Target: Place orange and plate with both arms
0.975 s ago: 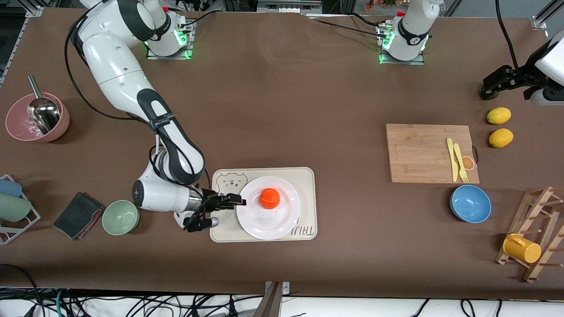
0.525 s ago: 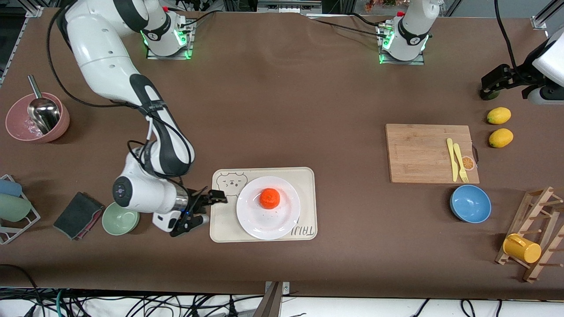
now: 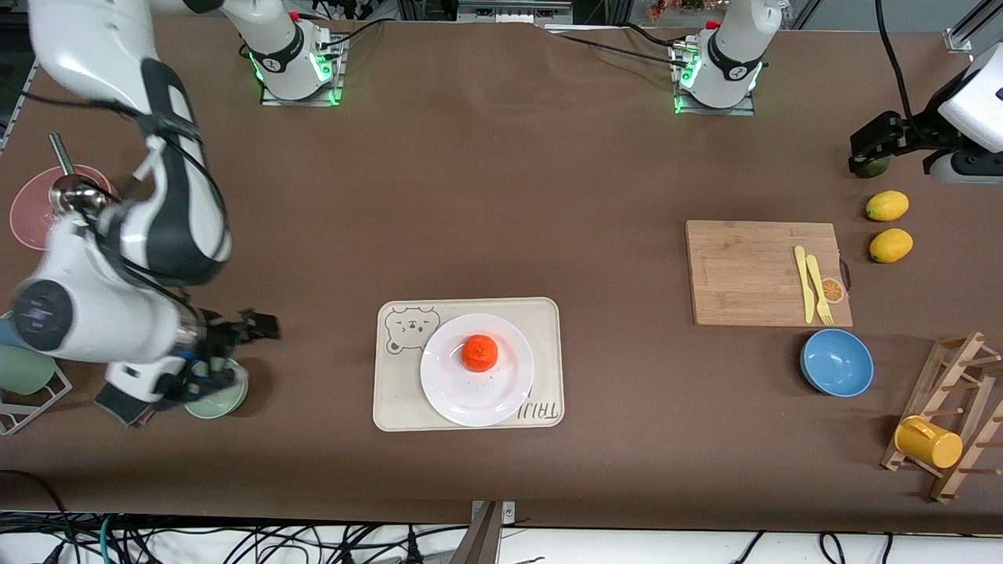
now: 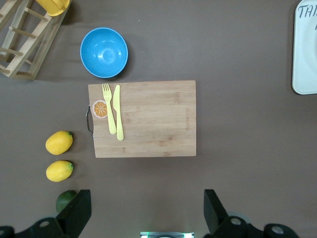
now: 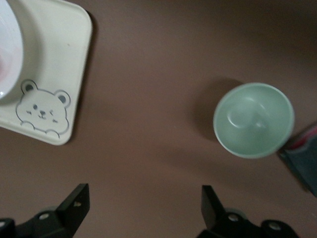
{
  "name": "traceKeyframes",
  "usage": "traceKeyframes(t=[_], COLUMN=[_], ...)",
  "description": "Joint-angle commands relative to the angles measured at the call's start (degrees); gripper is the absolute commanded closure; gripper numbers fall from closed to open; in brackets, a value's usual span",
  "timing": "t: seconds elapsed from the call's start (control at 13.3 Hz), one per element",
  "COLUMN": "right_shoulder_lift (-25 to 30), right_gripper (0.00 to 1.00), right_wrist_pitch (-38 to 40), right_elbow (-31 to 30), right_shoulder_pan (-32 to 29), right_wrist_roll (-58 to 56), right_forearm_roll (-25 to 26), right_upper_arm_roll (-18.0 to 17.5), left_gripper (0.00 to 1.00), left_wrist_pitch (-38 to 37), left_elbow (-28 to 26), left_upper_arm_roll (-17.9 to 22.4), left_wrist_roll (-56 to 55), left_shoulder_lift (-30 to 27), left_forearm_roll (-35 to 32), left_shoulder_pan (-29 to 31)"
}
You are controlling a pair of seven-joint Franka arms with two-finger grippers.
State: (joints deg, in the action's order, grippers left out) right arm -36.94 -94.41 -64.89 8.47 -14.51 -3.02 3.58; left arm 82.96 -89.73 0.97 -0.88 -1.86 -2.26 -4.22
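The orange (image 3: 479, 352) sits in the middle of the white plate (image 3: 470, 395). The plate rests on a beige bear-printed tray (image 3: 546, 321) near the table's middle. My right gripper (image 3: 237, 354) hangs open and empty over the green bowl (image 3: 222, 395), well clear of the plate. In the right wrist view my right gripper (image 5: 143, 204) shows bare table between its fingers, with the plate's edge (image 5: 7, 49) at the corner. My left gripper (image 3: 893, 146) hovers open and empty over the left arm's end of the table. Its wrist view shows my left gripper (image 4: 145, 212) over bare cloth.
A pink bowl with a ladle (image 3: 31, 215), a dark cloth (image 3: 117, 406) and a cup rack lie at the right arm's end. Toward the left arm's end are a cutting board (image 3: 752, 270) with yellow cutlery, two lemons (image 3: 888, 206), a lime (image 3: 871, 166), a blue bowl (image 3: 837, 362) and a wooden rack with a yellow cup (image 3: 928, 441).
My right gripper has left the plate's rim, opened fully and swung away toward the right arm's end, ending over the green bowl. Plate and orange stayed put. The left arm barely shifted.
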Motion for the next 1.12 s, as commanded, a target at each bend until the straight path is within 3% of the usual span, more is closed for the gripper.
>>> traceKeyframes(t=[0.0, 0.15, 0.3, 0.6, 0.75, 1.05], right_shoulder_lift=[10.6, 22.7, 31.1, 37.3, 41.0, 42.9], right_gripper=[0.0, 0.0, 0.0, 0.0, 0.0, 0.0], right_wrist_pitch=[6.1, 5.1, 4.9, 4.9, 4.8, 5.3], right_elbow=[-6.5, -17.9, -23.7, -29.8, -33.0, -33.6], right_shoulder_pan=[-0.5, -5.9, -7.9, -9.9, -8.4, -5.1], right_wrist_roll=[1.0, 0.2, 0.8, 12.3, 12.5, 12.1], right_forearm_roll=[4.8, 4.6, 4.8, 4.2, 4.2, 4.1], right_upper_arm_roll=[0.7, 0.5, 0.5, -0.1, -0.8, 1.6], left_gripper=[0.0, 0.0, 0.0, 0.0, 0.0, 0.0], left_wrist_pitch=[-1.2, -1.2, -1.2, -1.2, -1.3, -1.7], left_elbow=[1.2, 1.2, 1.2, 1.2, 1.2, 1.2], left_upper_arm_roll=[-0.3, -0.2, -0.2, -0.1, -0.1, -0.3], left_wrist_roll=[-0.3, -0.3, -0.3, -0.3, -0.3, -0.3], left_shoulder_lift=[0.0, 0.0, 0.0, 0.0, 0.0, 0.0], left_forearm_roll=[0.5, 0.5, 0.5, 0.5, 0.5, 0.5], left_shoulder_pan=[-0.1, -0.1, -0.1, 0.0, 0.0, 0.0])
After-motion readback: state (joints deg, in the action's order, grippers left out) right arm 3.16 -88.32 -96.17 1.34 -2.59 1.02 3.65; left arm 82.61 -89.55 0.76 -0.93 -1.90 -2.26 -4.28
